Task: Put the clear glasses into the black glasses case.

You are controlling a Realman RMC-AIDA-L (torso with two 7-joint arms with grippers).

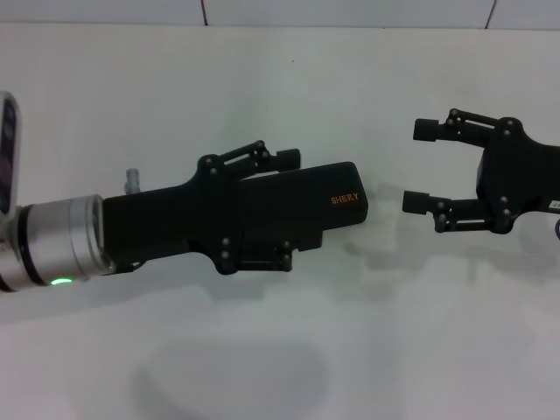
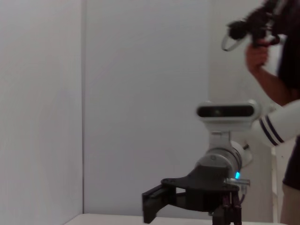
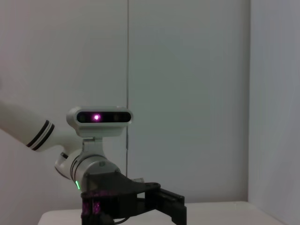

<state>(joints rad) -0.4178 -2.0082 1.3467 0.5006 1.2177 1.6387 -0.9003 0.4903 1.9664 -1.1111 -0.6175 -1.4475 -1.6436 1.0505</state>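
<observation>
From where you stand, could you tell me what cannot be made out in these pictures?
- The clear glasses: in the head view they cannot be made out.
- The black glasses case: in the head view the left gripper covers only one end of it, but no hinge or seam can be made out.
- Both wrist views: the bottom edge cuts off the tabletop.
- The right gripper, open, hides nothing.

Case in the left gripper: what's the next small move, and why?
Probably ease the right gripper toward the free end of the case: the case looks shut, the left gripper clamps it, and the right jaws stand open, apart from it.
</observation>
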